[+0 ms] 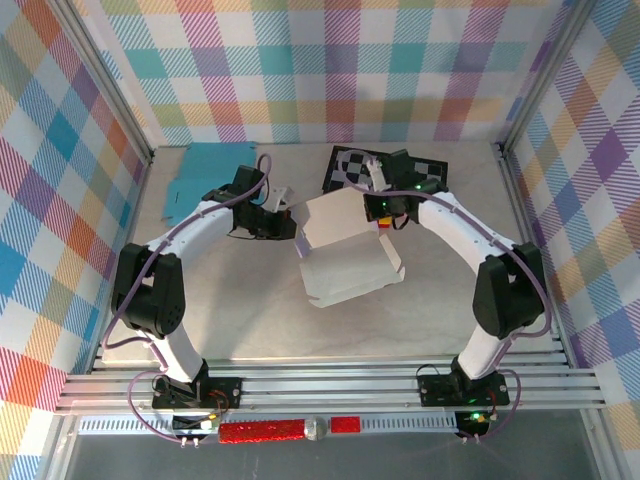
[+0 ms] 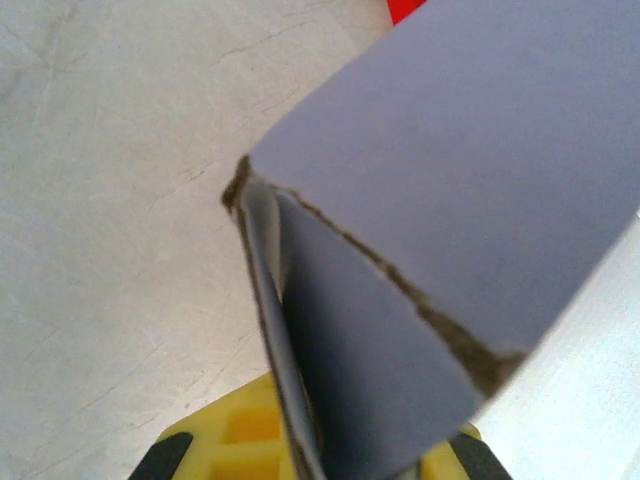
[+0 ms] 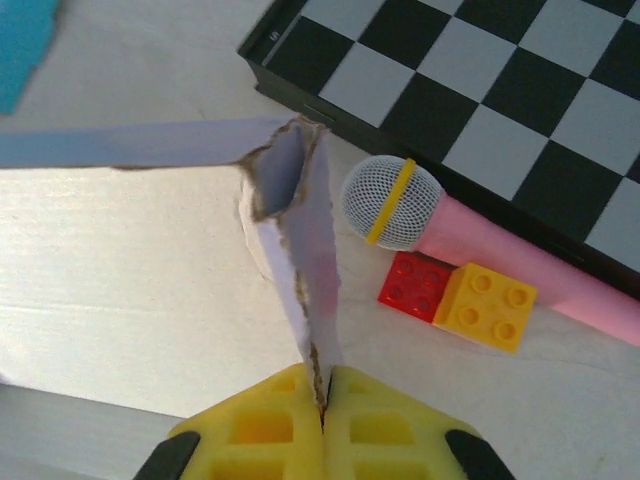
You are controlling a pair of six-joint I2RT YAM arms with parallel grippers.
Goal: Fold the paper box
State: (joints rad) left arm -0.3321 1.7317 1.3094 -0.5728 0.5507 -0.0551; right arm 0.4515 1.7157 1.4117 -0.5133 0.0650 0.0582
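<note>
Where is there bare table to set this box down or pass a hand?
Widest free patch: the grey table between the white paper box and the arm bases. Crowded at the far side: blue paper sheet, black-and-white checkerboard, pink microphone, red brick, yellow brick, left gripper and right gripper clamping the box.

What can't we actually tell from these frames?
- Left wrist: whether the left gripper really clamps the paper box. The flap covers its pads and the bottom edge cuts them off.
- Right wrist: the microphone handle runs off the right edge. The blue sheet is cut off by the top-left corner.
- Top external: the bricks are tiny and partly under the right gripper.
</note>
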